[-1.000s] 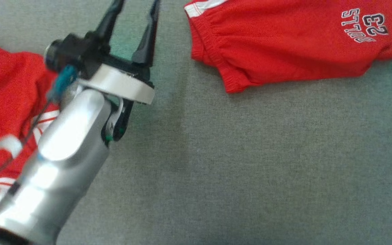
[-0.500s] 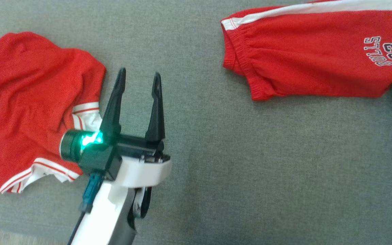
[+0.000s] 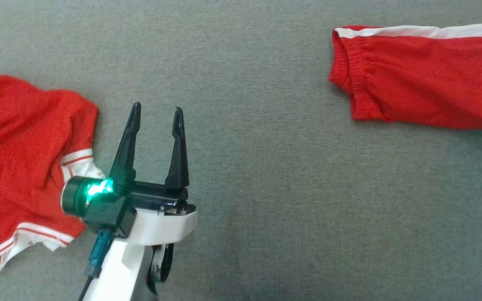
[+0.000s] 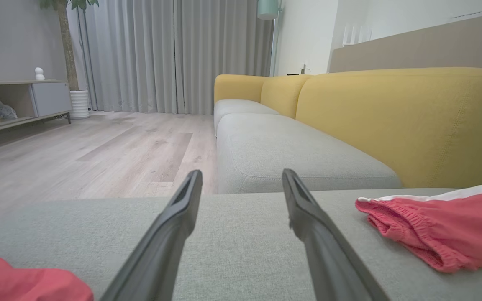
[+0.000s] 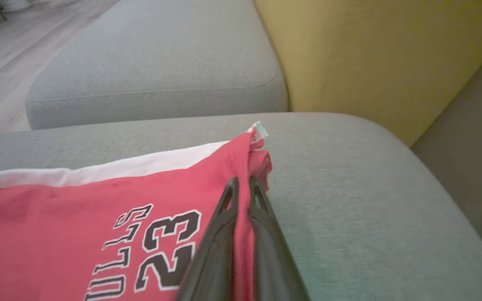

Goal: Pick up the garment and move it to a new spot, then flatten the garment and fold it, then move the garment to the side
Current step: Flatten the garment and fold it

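Since a second ago the right gripper [image 5: 243, 184] has gone from wide open to clamped shut. Its two dark fingers now pinch a fold at the edge of the red shorts [image 5: 57, 200], with fabric squeezed between them and a small tuft bunched just past the tips. The head camera has swung as well, which is why the shorts sit further out in that view. The left arm, which was up close under that camera, has pulled back.

The left gripper [image 3: 157, 109] is spread wide with nothing between its fingers, pointing out across bare grey cushion [image 3: 287, 188]. A green light [image 3: 98, 188] glows at its wrist. Just to its left lies a crumpled red garment [image 3: 19, 159] — the white-trimmed hem is right beside the wrist, though I can't tell if they touch.

The shorts are well off to that gripper's right, lying on the same cushion. Their elastic waistband [image 3: 352, 83] faces that gripper, and a white stripe [image 5: 119, 167] runs along the far edge. Seen from the right gripper, the black-and-white "23" print [image 5: 170, 242] sits just left of the fingers. Beyond its fingertips there's more grey cushion, then the yellow backrest [image 5: 370, 62] ahead and to the right. Ahead of the left gripper, off its left side, there's wood floor [image 4: 78, 154] and pale curtains [image 4: 174, 54].
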Robot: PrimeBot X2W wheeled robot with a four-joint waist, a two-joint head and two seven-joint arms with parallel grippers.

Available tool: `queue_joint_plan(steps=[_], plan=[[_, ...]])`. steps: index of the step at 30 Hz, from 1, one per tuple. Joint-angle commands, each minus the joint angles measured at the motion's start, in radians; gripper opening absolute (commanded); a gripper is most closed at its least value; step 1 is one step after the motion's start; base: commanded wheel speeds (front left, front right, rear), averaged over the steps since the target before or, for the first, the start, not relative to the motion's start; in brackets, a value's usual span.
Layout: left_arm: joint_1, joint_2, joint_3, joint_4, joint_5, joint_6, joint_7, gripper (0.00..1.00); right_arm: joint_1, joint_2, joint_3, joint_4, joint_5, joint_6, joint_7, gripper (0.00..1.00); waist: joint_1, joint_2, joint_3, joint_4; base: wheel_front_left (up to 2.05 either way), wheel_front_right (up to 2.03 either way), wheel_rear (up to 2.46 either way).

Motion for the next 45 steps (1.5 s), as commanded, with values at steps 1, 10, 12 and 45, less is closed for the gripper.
queue_joint_plan(steps=[1,10,12,45], plan=[[0.0,0.004,0.037,-0.023,0.011,-0.007,-0.004,1.0,0.01,-0.038,0.002,-0.022,-0.008,-0.001,-0.018,0.0,0.0001,-0.0001,-0.01,-0.016,0.0,0.0,0.0],[0.008,-0.003,0.039,0.006,0.02,-0.034,-0.004,1.0,-0.043,0.005,0.017,-0.101,-0.024,-0.001,-0.045,0.0,0.0001,-0.0001,-0.039,-0.026,0.0,0.0,0.0],[0.01,-0.005,0.039,0.012,0.019,-0.038,-0.004,1.0,-0.05,0.021,0.023,-0.148,-0.021,-0.001,-0.043,0.0,0.0001,-0.0001,-0.044,-0.019,0.0,0.0,0.0],[0.107,-0.008,0.044,-0.018,-0.046,-0.004,-0.004,1.0,0.305,0.364,-0.139,-0.464,-0.261,-0.001,-0.058,0.0,0.0001,-0.0001,-0.159,0.016,0.0,0.0,0.0]])
